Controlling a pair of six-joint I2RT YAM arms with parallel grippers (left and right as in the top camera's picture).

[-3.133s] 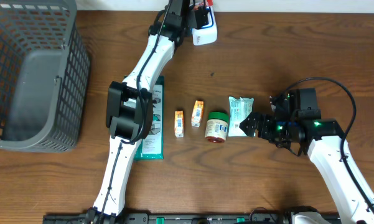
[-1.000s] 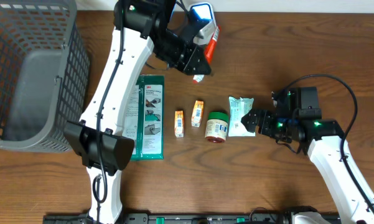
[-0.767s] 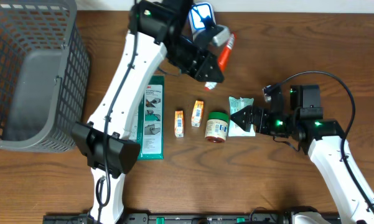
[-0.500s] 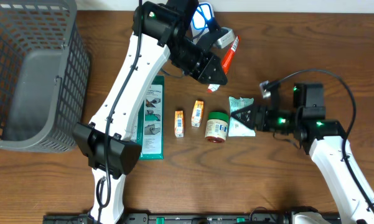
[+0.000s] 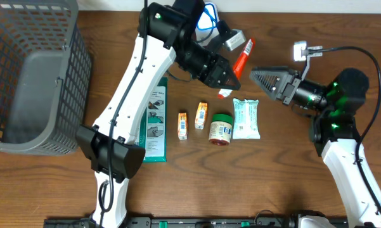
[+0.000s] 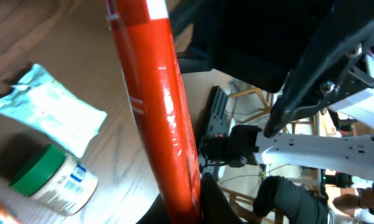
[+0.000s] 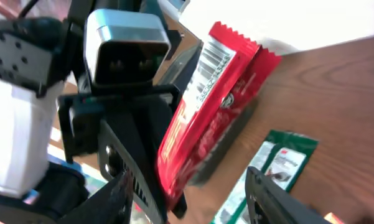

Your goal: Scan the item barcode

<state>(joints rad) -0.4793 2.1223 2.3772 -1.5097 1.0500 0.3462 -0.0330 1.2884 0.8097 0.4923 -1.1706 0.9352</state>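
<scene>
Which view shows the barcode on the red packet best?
Right wrist: the red packet faces that camera, its barcode plain near the top edge. Overhead shows it as a thin red strip, its barcode tiny. Left wrist shows only a glossy red side.

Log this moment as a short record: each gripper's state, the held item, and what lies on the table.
left gripper: shut on red packet, raised off the table
right gripper: open, holding nothing, pointing toward the red packet
barcode: shows on the red packet in the right wrist view
on table: green packet, two small boxes, jar, pale pouch
basket: at the table's edge
</scene>
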